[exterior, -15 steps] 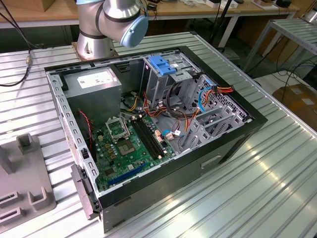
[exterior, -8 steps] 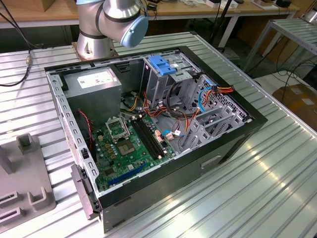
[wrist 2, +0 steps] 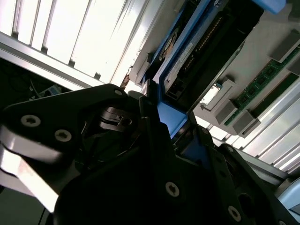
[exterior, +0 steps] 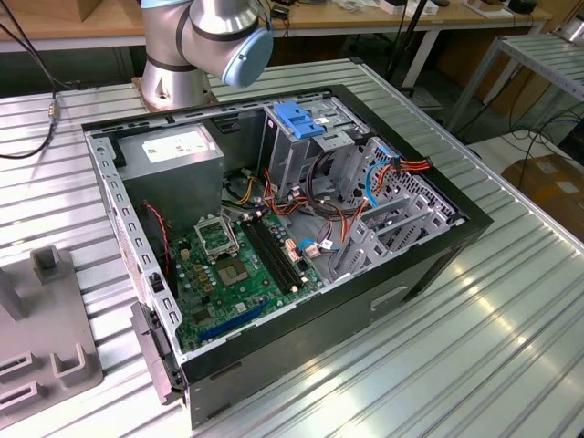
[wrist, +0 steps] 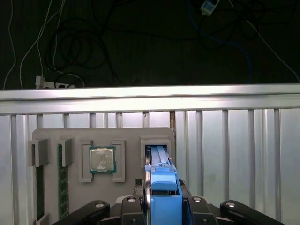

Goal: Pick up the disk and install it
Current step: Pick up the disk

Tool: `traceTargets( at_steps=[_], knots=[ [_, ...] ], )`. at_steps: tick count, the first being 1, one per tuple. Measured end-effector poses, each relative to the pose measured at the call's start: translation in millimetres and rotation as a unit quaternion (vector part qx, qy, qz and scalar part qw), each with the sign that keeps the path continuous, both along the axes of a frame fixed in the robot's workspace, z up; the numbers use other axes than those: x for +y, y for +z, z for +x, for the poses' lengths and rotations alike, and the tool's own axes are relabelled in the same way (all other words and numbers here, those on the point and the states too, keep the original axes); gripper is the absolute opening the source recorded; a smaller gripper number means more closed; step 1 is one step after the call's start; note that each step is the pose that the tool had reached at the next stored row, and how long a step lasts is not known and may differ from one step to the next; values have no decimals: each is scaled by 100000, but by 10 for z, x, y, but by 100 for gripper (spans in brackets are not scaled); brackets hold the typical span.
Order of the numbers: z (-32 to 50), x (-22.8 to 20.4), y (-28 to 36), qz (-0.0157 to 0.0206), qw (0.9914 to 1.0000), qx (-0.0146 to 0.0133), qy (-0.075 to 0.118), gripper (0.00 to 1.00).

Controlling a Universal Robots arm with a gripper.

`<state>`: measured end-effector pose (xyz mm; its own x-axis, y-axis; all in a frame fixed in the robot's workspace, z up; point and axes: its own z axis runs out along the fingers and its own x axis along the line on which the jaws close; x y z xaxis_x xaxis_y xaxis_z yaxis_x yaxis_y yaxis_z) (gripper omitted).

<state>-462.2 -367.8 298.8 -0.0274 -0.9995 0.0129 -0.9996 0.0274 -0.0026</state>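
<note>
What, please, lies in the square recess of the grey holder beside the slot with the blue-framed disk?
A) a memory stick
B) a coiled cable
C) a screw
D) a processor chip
D: in the first wrist view a square processor chip with a metal lid lies in that recess of the grey holder, next to the disk.

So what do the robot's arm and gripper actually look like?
The arm is built from thick round silver-grey metal joints, one closed by a pale blue cap. The gripper is black: flat angular link plates pinned with round silver screws.
</note>
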Motion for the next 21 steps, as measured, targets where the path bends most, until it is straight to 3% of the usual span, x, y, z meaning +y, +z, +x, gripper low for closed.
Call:
traceTargets(
  at_steps=[4, 8, 12, 17, 21],
  knots=[
    [0, 0, 98, -4, 100000, 11, -1, 36],
    [0, 0, 241, -8, 100000, 10, 1, 36],
    [0, 1, 340, -18, 100000, 16, -1, 36],
    [0, 1, 530, -25, 100000, 13, -1, 36],
    [0, 1, 635, -22, 100000, 9, 2, 36]
  ],
)
